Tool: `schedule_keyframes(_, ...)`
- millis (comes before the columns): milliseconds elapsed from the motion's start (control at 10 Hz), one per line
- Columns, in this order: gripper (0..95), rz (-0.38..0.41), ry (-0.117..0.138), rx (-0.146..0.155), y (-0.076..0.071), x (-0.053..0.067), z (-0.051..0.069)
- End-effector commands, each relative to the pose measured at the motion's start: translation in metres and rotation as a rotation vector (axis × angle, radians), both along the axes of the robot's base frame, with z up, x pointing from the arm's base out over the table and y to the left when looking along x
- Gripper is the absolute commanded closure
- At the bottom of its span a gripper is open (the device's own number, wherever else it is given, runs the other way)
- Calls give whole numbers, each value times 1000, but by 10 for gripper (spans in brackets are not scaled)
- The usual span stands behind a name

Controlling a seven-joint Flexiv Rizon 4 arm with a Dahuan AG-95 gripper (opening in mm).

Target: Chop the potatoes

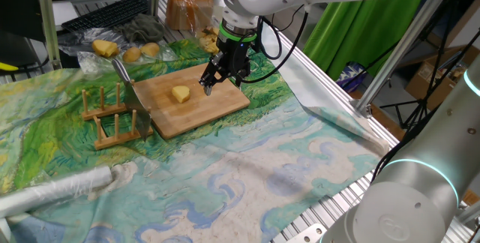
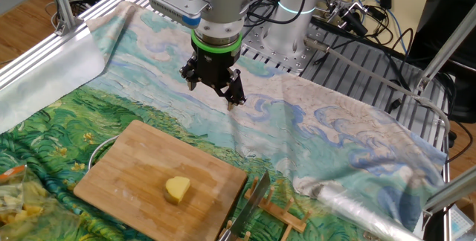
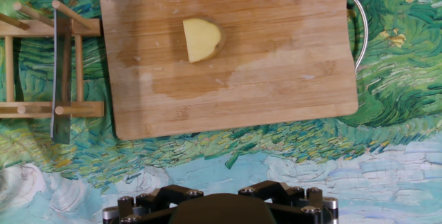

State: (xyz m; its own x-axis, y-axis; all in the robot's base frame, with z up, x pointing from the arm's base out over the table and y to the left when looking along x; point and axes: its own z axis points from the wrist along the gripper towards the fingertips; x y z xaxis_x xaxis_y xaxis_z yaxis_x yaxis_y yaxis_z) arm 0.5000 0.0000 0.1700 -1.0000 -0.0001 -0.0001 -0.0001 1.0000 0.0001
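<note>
One pale-yellow potato (image 1: 181,94) (image 2: 177,190) (image 3: 202,39) lump lies near the middle of the wooden board (image 1: 214,108) (image 2: 126,170) (image 3: 276,79). My gripper (image 1: 223,80) (image 2: 212,92) hangs above the cloth just off the board's edge, apart from the potato. Its fingers stand wide open with nothing between them. In the hand view only the hand's dark housing (image 3: 219,209) shows at the bottom edge. A knife (image 1: 126,84) (image 2: 249,210) (image 3: 60,79) rests in a wooden rack (image 1: 112,123) (image 3: 27,106) beside the board.
A painted cloth (image 1: 247,168) covers the table. A plastic bag with more potato pieces (image 1: 124,49) lies at the back, near a bag of potatoes and a keyboard (image 1: 105,14). A clear plastic roll (image 1: 52,190) (image 2: 335,200) lies along one edge. A metal ring (image 3: 359,30) sticks out from under the board.
</note>
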Motion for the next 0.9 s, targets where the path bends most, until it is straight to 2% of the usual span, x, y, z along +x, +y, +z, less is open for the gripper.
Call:
schedule_keyframes(100, 0, 0, 0, 0, 0, 0, 0)
schedule_keyframes(200, 950, -44, -2, 29, 0, 0, 0)
schedule_keyframes(700, 950, -45, 8, 26, 0, 0, 0)
schedule_keyframes(900, 950, -60, 2, 25, 0, 0, -1)
